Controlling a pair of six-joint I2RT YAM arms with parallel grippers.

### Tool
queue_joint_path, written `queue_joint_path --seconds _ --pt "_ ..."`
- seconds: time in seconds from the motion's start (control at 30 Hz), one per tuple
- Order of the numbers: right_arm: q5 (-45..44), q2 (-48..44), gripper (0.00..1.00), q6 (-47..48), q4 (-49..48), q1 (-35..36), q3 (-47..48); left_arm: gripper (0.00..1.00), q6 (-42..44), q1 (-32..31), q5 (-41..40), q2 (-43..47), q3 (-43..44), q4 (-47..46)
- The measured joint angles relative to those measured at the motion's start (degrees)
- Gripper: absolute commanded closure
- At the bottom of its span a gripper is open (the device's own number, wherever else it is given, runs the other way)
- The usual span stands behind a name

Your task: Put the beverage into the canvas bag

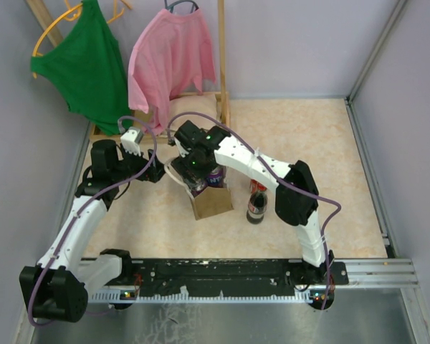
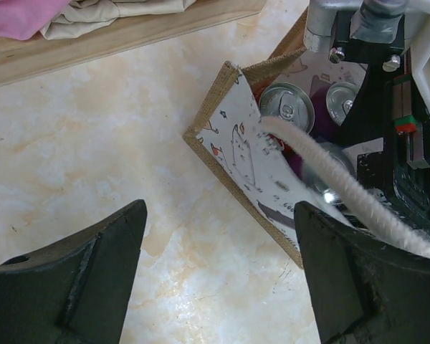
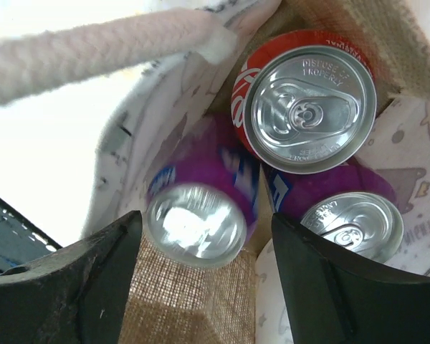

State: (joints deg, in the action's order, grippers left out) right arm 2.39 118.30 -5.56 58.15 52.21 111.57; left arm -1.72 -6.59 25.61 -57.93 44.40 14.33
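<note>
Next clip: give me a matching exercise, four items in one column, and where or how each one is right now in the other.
1. red can
2. dark bottle
3. green top
4. left gripper

A. hanging from a yellow hanger
B. standing on the table, outside the canvas bag
C. inside the canvas bag
D. open, beside the canvas bag's outer wall

Pairs: 1-C, 2-B, 3-A, 4-D
</note>
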Motion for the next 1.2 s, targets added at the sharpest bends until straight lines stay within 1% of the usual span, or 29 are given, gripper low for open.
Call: queue_joint_path --seconds 0.47,0.67,0.87,0.93,1.0,1.1,1.2 --pt "-0.94 0.00 0.27 0.02 -0.98 0.55 0.68 0.11 -0.04 0.00 0.00 0.48 -0.31 -0.24" --pt "-6.49 -0.24 0.27 -0.17 -1.57 0.55 6.40 0.11 -0.04 0.00 0.24 0.70 -0.35 -0.26" --pt "-13.49 -2.75 0.25 -0.72 -4.02 -0.68 12.02 0.11 -0.04 0.07 0.92 0.72 -0.63 -0.39" --pt "-15.45 -3.63 0.25 -1.40 -4.55 -2.51 14.73 0.11 -0.04 0.17 1.07 0.74 -0.68 -0.39" --pt "-16.48 -4.33 0.25 -2.64 -4.48 -5.84 17.22 0.11 -0.04 0.35 1.07 0.76 -0.68 -0.39" --pt "-18.21 -5.55 0.25 -5.16 -2.78 -14.60 19.74 0.11 -0.04 0.37 1.09 1.05 -0.74 -0.39" --pt "-18.67 -6.93 0.24 -6.95 0.37 -22.99 18.18 0.10 -0.04 0.39 1.16 1.38 -0.76 -0.39"
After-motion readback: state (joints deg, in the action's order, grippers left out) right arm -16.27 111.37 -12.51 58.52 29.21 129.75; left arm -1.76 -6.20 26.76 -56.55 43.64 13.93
